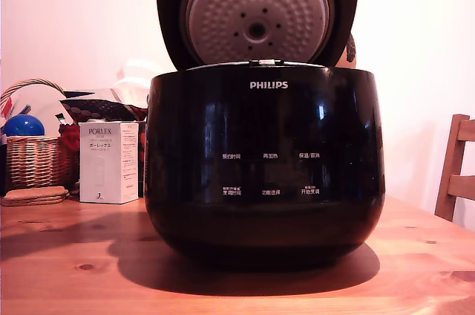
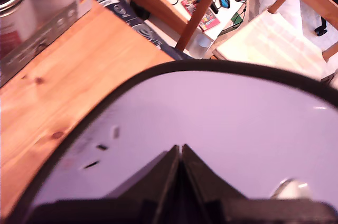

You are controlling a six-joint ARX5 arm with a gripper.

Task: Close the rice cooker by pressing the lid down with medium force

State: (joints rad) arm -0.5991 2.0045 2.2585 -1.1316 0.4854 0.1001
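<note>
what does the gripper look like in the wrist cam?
Of the arm, only the gripper shows, in the wrist view: two matte black, wedge-shaped fingers tapering to narrow tips, on a blocky black base. No cables or markings visible. The exterior view shows no part of the arm.

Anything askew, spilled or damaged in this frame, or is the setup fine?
Nothing stands out. The rice cooker sits level on the wooden table with its lid standing open, inner plate facing the camera, as expected before closing. The white box and basket stand upright at the exterior view's left. No spill or damage is visible.
</note>
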